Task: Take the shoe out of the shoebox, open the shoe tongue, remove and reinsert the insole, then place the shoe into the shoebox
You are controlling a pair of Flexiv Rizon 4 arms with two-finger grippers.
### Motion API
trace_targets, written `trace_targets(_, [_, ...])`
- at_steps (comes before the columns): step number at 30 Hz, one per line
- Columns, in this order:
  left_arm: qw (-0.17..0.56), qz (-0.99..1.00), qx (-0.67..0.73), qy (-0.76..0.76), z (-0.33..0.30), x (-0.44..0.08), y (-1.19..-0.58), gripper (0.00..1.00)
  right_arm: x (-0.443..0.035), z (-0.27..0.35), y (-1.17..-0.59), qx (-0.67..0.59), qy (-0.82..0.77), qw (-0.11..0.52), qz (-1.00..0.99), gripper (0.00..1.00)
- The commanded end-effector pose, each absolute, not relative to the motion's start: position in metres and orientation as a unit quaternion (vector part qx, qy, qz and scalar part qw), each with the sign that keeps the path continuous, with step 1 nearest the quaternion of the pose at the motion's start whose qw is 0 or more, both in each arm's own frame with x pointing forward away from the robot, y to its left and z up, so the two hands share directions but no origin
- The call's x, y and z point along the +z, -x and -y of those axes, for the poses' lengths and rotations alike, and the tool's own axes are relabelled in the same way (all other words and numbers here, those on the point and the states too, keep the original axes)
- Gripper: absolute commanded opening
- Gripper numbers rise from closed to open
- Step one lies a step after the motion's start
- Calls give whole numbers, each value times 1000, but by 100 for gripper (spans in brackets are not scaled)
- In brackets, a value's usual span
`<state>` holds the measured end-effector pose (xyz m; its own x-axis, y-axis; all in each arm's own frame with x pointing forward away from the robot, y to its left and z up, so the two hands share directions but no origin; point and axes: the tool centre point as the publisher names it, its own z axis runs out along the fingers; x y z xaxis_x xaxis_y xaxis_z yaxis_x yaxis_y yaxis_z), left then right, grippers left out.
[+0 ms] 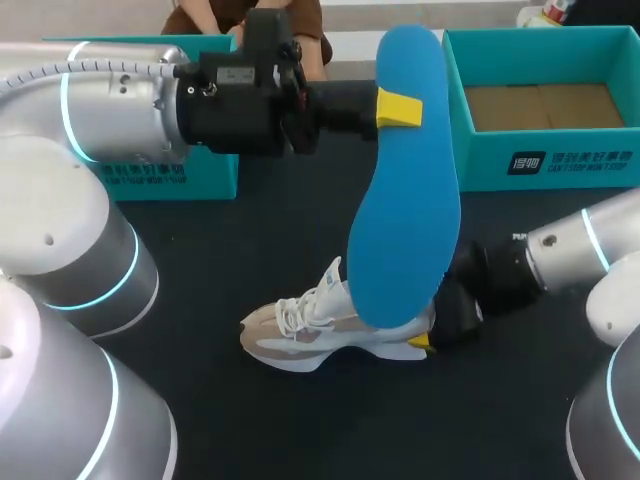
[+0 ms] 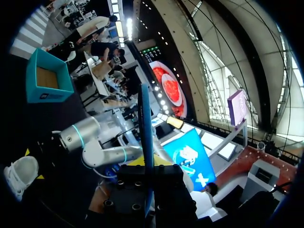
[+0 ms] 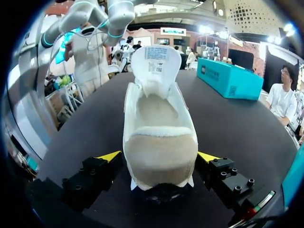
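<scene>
A: Where is everything?

B: The insole (image 1: 405, 200) is out of the shoe (image 1: 320, 335) and held up over the bench (image 1: 250, 260). The left fingers (image 1: 400, 108) pinch it near its upper end, so it hangs long-side down with its lower end well above the shoe. The shoe stands upright on its sole. The right fingers (image 1: 420, 342) sit on either side of the heel and look pressed against it. The shoebox (image 1: 480, 160) stands open, well apart at the far right.

A: How will the insole behave?

B: I'd judge it light, thin and bendy. From the left wrist it shows only as a narrow blue edge. Gripped at one end, the free end may sway or curl, and pushing it straight down could buckle it. Foam also dents, so a modest squeeze should do.

A: And the shoe?

B: It has a soft upper and a padded collar over a firmer sole. The heel looks like the sensible place to brace it, since it's stiffer there. The tongue (image 3: 156, 59) stands lifted, leaving the mouth open. Being light, the shoe could slide on the dark bench if the insole drags inside.
</scene>
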<state>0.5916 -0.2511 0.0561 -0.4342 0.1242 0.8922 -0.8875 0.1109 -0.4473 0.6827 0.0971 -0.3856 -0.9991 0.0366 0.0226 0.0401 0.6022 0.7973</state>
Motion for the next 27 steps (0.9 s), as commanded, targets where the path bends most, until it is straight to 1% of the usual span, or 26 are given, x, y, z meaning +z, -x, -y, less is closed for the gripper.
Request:
trace_targets(1, [429,609,588,-314,251,56,-590,0,-374,-97,-682,-379,25,17,925,100])
trace_targets(6, [429,609,588,-314,251,56,-590,0,-365,-100,-683,-314,26,12,949,100])
trace_targets(14, [429,609,588,-314,251,56,-590,0,-355,-104,-684,-248,20,2,969,100])
trace_targets(27, [429,609,588,-314,251,56,-590,0,-357,-105,-671,-239,27,-14,970,100])
